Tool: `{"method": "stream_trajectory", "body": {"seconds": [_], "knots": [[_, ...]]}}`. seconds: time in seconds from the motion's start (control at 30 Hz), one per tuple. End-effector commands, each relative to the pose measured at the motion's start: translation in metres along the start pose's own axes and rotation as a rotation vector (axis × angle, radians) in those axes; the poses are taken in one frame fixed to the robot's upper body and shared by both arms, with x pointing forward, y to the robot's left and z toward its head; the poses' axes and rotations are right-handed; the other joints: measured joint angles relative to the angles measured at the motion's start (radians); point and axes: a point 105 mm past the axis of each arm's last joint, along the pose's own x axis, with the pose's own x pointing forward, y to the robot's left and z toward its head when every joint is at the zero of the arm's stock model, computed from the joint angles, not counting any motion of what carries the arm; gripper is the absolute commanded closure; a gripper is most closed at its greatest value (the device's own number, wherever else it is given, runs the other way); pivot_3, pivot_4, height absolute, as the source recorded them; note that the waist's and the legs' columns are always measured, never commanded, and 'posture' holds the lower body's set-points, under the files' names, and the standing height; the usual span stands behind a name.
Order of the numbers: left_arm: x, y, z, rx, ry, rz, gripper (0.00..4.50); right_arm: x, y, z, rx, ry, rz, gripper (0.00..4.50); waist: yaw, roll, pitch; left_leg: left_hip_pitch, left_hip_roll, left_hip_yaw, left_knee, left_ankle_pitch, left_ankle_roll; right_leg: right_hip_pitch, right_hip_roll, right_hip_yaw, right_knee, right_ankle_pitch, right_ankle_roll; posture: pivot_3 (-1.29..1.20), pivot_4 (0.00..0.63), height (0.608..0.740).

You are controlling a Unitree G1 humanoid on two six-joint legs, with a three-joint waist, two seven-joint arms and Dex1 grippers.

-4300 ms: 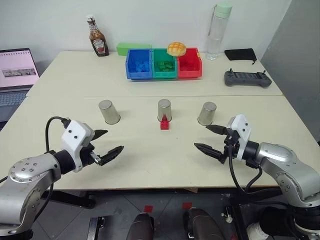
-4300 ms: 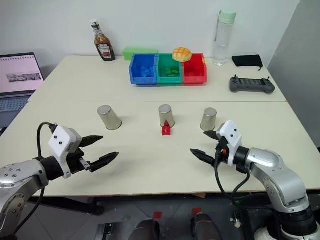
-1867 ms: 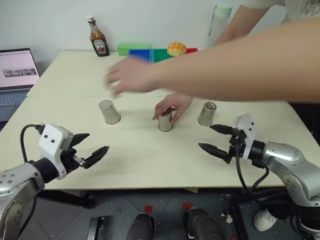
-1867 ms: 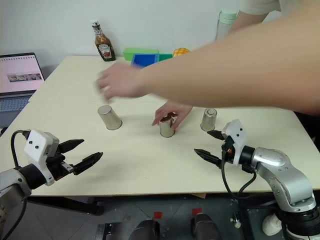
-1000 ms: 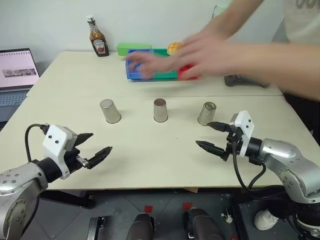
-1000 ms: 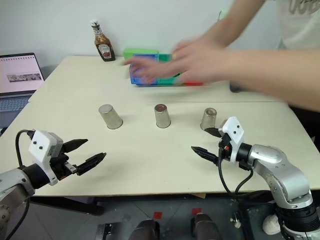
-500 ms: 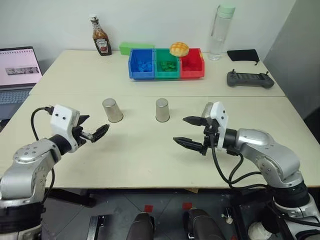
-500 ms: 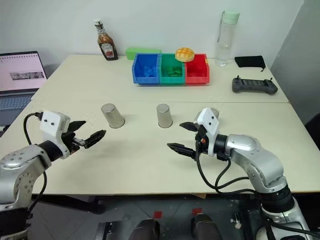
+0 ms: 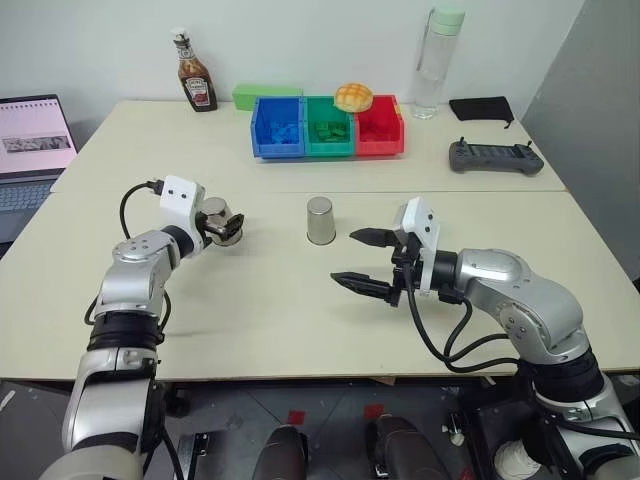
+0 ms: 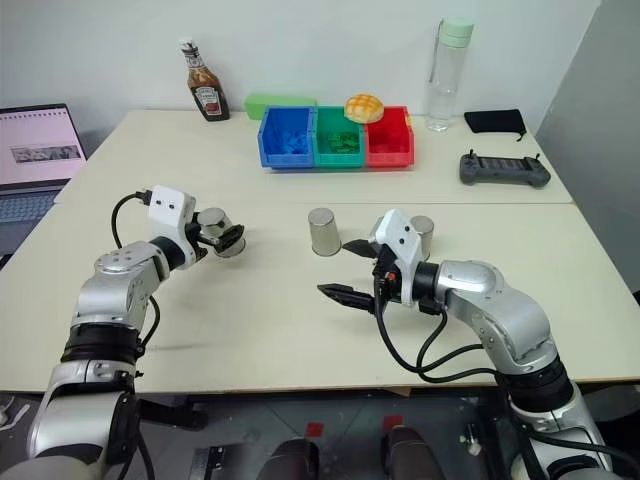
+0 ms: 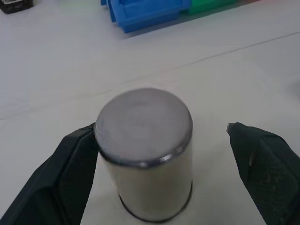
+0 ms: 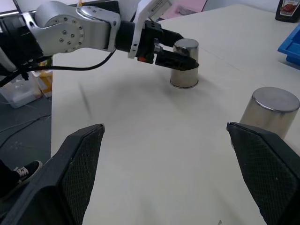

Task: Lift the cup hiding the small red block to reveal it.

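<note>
Three silver cups stand upside down in a row on the table. My left gripper (image 9: 228, 225) is open around the left cup (image 11: 144, 154); one finger (image 11: 77, 164) rests against its side, the other finger (image 11: 262, 164) stands apart. The middle cup (image 9: 320, 220) stands free. The right cup (image 10: 421, 232) peeks out behind my right gripper's white housing. My right gripper (image 9: 345, 256) is open and empty, pointing left just in front of and right of the middle cup. The small red block is hidden, and I cannot tell under which cup.
At the back stand blue (image 9: 277, 127), green (image 9: 328, 125) and red (image 9: 378, 125) bins with a bun (image 9: 352, 97), a ketchup bottle (image 9: 195, 85), a clear bottle (image 9: 438, 62) and a controller (image 9: 495, 157). A laptop (image 9: 35, 150) sits at the far left.
The person's arm has left the table. My left gripper has gone forward to the left cup and now straddles it. My right gripper has shifted left toward the middle cup.
</note>
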Motion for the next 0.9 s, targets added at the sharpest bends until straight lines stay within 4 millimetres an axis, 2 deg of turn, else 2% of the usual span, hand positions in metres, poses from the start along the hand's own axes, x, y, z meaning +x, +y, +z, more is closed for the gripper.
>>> {"method": "stream_trajectory", "body": {"seconds": [0.03, 0.3, 0.37, 0.4, 0.6, 0.67, 0.9], "knots": [[0.01, 0.002, 0.008, 0.025, -0.018, 0.0, 0.0, 0.001, 0.006, 0.016, -0.053, -0.035, 0.023, 0.05, 0.001, 0.0, 0.0, 0.0, 0.0, 0.0, 0.0, 0.0, 0.0, 0.0, 0.0, 0.0, 0.0, 0.0, 0.0, 0.0, 0.15, 0.74], [0.021, 0.0, -0.002, 0.005, 0.022, -0.01, 0.0, 0.002, 0.007, 0.019, -0.058, -0.042, 0.02, 0.05, 0.001, 0.0, 0.0, -0.001, 0.0, 0.0, 0.0, 0.0, 0.0, 0.0, 0.0, 0.0, 0.0, 0.0, 0.0, 0.0, 0.15, 0.74], [0.023, 0.0, 0.0, 0.002, 0.016, -0.012, 0.38, 0.002, 0.006, 0.019, -0.059, -0.044, 0.018, 0.0, 0.001, 0.0, 0.0, -0.001, 0.0, 0.0, 0.0, 0.0, 0.0, 0.0, 0.0, -0.001, 0.0, 0.0, 0.0, 0.0, 0.15, 0.74], [0.023, 0.0, 0.001, 0.002, 0.014, -0.012, 0.42, 0.002, 0.006, 0.02, -0.06, -0.045, 0.017, 0.0, 0.001, 0.0, 0.0, -0.001, 0.0, -0.001, 0.0, 0.0, 0.0, 0.0, 0.0, -0.001, 0.0, 0.0, 0.0, 0.0, 0.15, 0.74], [0.023, -0.003, 0.003, -0.053, -0.01, -0.047, 1.66, 0.002, 0.003, 0.021, -0.061, -0.052, 0.009, 0.0, 0.001, 0.0, 0.0, -0.001, 0.0, -0.001, 0.0, 0.0, 0.0, 0.0, 0.0, -0.001, 0.0, 0.0, 0.0, 0.0, 0.15, 0.74], [0.021, -0.003, 0.005, -0.058, -0.019, -0.066, 1.73, 0.002, 0.002, 0.02, -0.062, -0.054, 0.008, 0.0, 0.001, 0.0, 0.0, -0.001, 0.0, -0.001, 0.0, 0.0, 0.0, 0.0, 0.0, -0.001, 0.0, 0.0, 0.0, 0.0, 0.15, 0.74], [0.002, 0.024, 0.052, -0.076, -0.189, -0.008, 1.73, 0.003, 0.002, 0.023, -0.064, -0.064, 0.009, 0.0, 0.0, 0.0, 0.0, -0.001, 0.0, -0.001, 0.0, 0.0, 0.0, -0.001, 0.0, -0.001, 0.0, 0.0, 0.0, 0.0, 0.15, 0.74]]}}
